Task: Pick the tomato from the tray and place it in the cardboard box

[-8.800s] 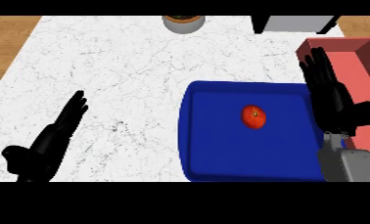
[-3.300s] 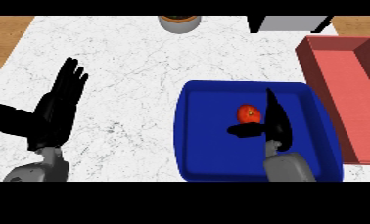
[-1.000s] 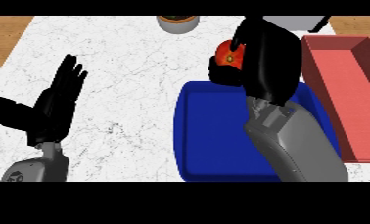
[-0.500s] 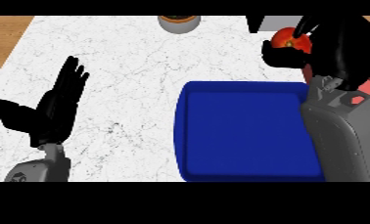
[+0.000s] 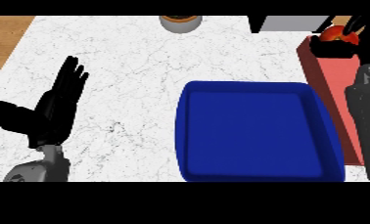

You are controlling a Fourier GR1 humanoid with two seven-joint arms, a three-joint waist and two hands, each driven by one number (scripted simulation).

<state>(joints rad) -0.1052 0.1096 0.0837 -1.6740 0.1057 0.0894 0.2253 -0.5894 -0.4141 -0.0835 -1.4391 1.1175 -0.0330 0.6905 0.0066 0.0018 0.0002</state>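
Red tomato (image 5: 333,33) held by right hand (image 5: 338,47) over the box (image 5: 323,78) at the far right edge; blue tray (image 5: 254,135) holds nothing.
Head view: white marbled counter (image 5: 137,66) with a wood strip (image 5: 14,27) showing at the upper left. Right hand is black, mostly cut off by the frame edge, fingers curled around the tomato, grey forearm (image 5: 360,100) running down the right side. Box is reddish, long, just beside the tray's right rim. Tray sits at lower centre-right. Left hand (image 5: 54,105) at the left edge, fingers straight and pointing up, relaxed, grasping nothing, resting. A round pot (image 5: 180,22) at the top edge centre; a grey object (image 5: 292,22) at top right, cannot tell what it is.
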